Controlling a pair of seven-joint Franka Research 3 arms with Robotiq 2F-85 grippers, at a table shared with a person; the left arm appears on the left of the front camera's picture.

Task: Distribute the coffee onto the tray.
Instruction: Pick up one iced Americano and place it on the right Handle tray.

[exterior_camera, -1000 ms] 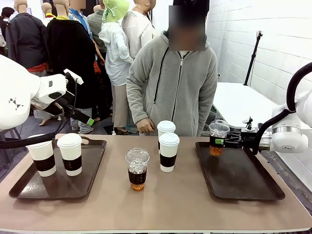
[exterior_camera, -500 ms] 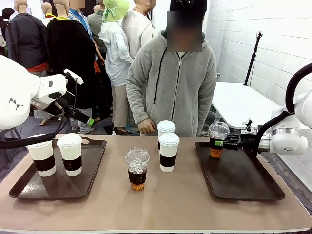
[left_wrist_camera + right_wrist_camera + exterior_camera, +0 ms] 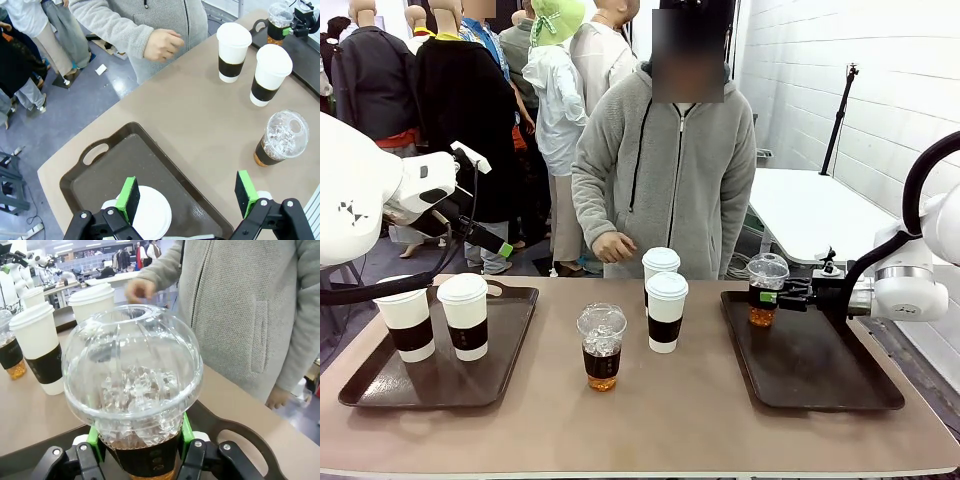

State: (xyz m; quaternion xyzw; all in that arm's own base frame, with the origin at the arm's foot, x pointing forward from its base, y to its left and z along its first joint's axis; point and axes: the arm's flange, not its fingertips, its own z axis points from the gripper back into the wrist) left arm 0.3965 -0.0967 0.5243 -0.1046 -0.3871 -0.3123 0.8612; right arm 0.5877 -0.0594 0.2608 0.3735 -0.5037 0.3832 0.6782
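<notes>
One horizontal claw (image 3: 769, 295) around iced cup (image 3: 767, 270)

Trays (image 3: 512, 340) dark brown, table (image 3: 650, 420) tan. Paper cups (image 3: 666, 312) white, black bands. Dome cups (image 3: 601, 345) clear, amber-brown drink, dark sleeve, probably black. Pads (image 3: 129, 199) green. Jacket (image 3: 670, 170) grey.

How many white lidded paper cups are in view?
4. The outer cup and inner cup stand on the left tray; front cup and rear cup stand on the table, centre. None seems hidden.
</notes>
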